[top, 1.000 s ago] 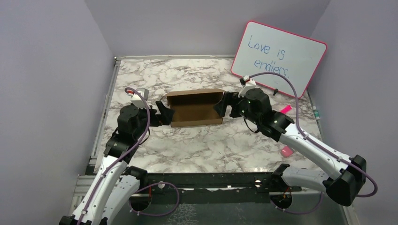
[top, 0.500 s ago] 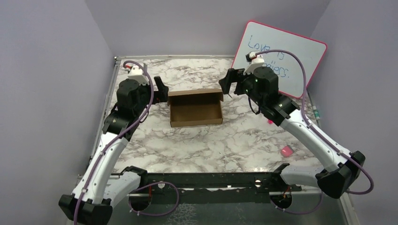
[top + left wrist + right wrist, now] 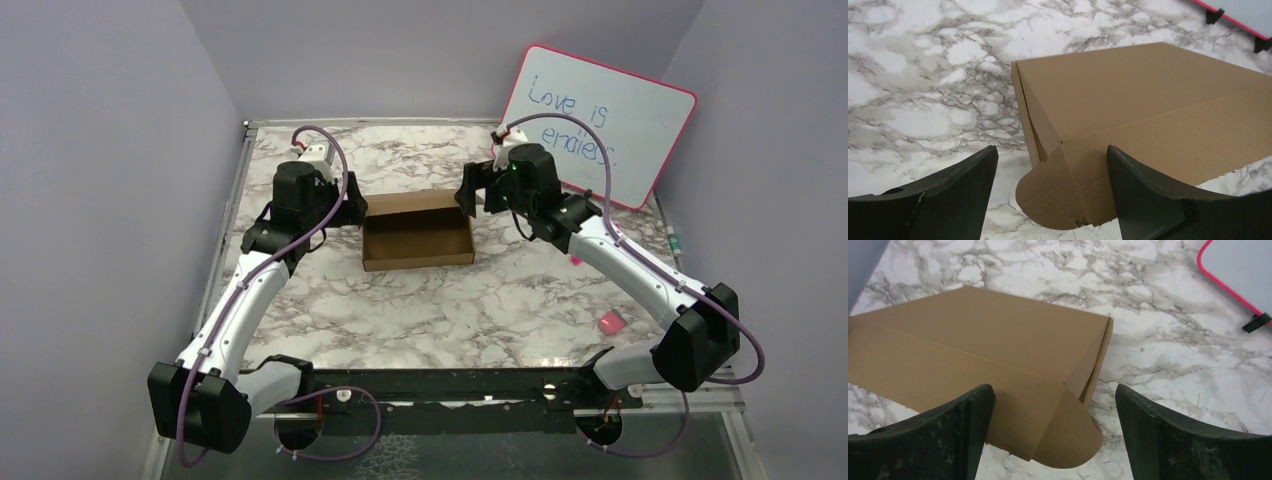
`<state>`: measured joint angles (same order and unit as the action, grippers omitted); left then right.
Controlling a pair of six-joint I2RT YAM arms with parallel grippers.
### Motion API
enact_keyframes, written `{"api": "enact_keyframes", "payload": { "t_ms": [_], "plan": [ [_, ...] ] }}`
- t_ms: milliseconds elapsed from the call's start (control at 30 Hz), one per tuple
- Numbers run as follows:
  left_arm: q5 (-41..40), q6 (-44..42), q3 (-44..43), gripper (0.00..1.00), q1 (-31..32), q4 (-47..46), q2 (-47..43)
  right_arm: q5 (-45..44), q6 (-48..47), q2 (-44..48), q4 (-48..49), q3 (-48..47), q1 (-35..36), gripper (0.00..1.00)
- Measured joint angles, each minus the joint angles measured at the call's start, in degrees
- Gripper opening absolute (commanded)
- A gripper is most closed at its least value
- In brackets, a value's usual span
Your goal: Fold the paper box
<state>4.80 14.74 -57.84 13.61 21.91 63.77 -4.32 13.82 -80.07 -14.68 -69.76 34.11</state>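
The paper box [image 3: 417,238] is a shallow brown cardboard box, open on top, in the middle of the marble table, with its lid panel standing along the far side. My left gripper [image 3: 352,203] is open at the box's far left corner. In the left wrist view a rounded lid tab [image 3: 1068,197] lies between the open fingers of the left gripper [image 3: 1051,150]. My right gripper [image 3: 468,190] is open at the far right corner. In the right wrist view the other rounded tab [image 3: 1073,432] lies between the fingers of the right gripper [image 3: 1054,387]. Neither gripper holds anything.
A pink-framed whiteboard [image 3: 600,115] leans on the back right wall. A pink eraser [image 3: 609,321] and a small pink bit [image 3: 577,260] lie at the right, with a marker [image 3: 676,241] by the table's right edge. Purple walls close in the left, back and right.
Both grippers have left the box's side walls and moved back to its far corners, now pointing down at the lid tabs. The box has stayed in place.
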Motion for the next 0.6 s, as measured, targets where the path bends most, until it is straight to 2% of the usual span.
{"api": "enact_keyframes", "payload": {
  "t_ms": [600],
  "plan": [
    [4.46, 3.04, 15.78, 0.76, 0.0, -2.05, -3.56, 4.55, 1.38, 3.65, 3.13, 16.41, 0.0, 0.94]
  ]
}}
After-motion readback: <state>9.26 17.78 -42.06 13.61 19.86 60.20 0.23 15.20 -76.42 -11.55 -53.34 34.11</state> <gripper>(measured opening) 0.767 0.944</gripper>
